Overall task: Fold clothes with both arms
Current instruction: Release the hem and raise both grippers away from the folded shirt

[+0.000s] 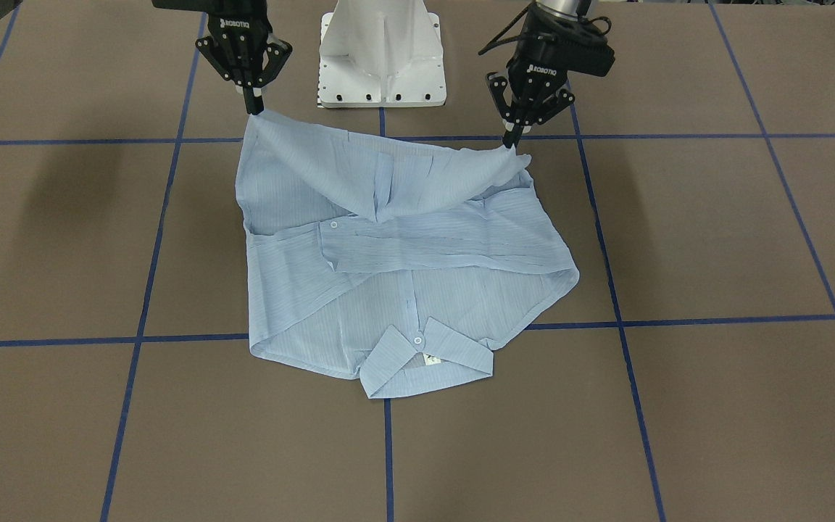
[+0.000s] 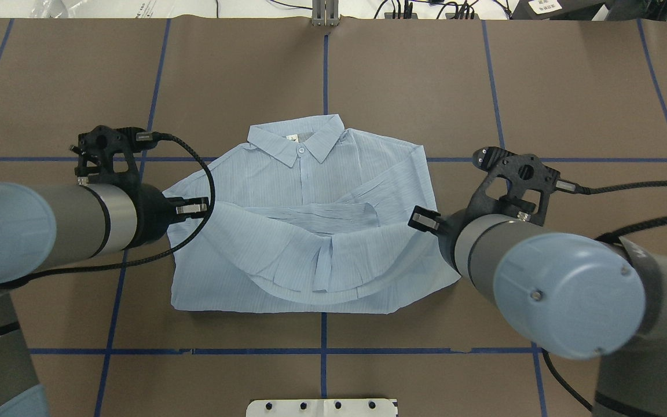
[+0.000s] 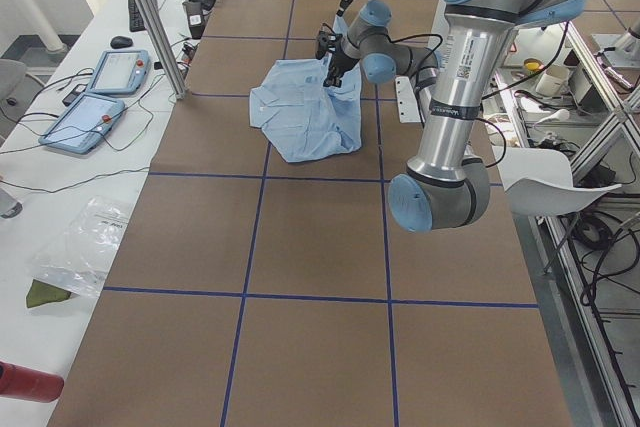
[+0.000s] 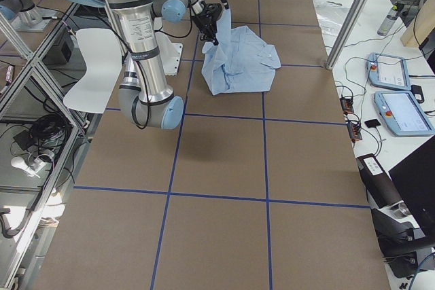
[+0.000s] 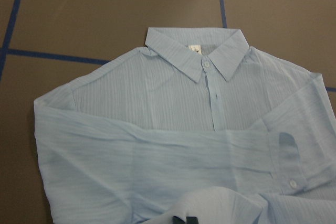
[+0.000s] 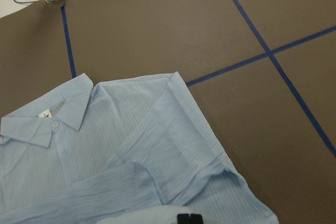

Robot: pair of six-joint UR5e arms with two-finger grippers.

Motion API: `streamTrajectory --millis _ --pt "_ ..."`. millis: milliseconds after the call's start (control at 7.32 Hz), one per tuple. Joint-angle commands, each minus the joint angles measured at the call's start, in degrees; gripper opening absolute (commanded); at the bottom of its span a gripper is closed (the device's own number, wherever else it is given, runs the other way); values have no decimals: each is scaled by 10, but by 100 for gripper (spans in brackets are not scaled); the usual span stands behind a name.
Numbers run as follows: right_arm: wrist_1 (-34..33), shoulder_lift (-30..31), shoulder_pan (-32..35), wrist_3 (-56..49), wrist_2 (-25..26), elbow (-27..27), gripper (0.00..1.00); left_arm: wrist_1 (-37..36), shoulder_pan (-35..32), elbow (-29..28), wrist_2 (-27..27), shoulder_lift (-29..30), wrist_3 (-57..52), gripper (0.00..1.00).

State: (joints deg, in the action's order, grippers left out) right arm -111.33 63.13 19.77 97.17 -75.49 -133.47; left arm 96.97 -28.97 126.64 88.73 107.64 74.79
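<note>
The pale blue striped shirt [image 1: 403,290] lies on the brown table [image 1: 715,232], its collar [image 1: 425,355] on the side away from the robot and both sleeves folded across the front. Its hem is raised off the table near the robot and sags in the middle. My left gripper [image 1: 512,141] is shut on one hem corner. My right gripper [image 1: 253,109] is shut on the other. In the overhead view the shirt [image 2: 310,191] sits between both arms, and the black fingers show past the wrists. Each wrist view shows the shirt [image 5: 157,129] [image 6: 131,145] below black fingertips.
The white pedestal base [image 1: 381,58] stands just behind the raised hem. Blue tape lines [image 1: 142,290] grid the table. Two teach pendants [image 3: 95,97] and an aluminium post [image 3: 150,17] stand on the bench beyond the table's far side.
</note>
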Motion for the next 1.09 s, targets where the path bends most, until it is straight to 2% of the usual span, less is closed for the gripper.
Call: streamTrajectory --millis 0,137,273,410,547,683,957 --pt "107 -19 47 -34 1 106 0 3 -52 -43 -1 11 -56 0" --pt "144 -22 59 -49 1 147 0 6 -58 -63 -8 12 -71 0" --pt "187 -22 68 -53 1 204 0 42 -58 -111 -30 16 -75 0" --pt "233 -22 72 -69 1 277 0 101 -58 -197 -39 20 -75 0" --pt "289 -22 79 -81 1 322 0 164 -57 -267 -43 31 -75 0" --pt "305 -22 83 -87 1 342 0 208 -57 -311 -44 31 -75 0" --pt "305 -22 106 -109 -3 341 0 234 -64 -322 -43 32 -138 0"
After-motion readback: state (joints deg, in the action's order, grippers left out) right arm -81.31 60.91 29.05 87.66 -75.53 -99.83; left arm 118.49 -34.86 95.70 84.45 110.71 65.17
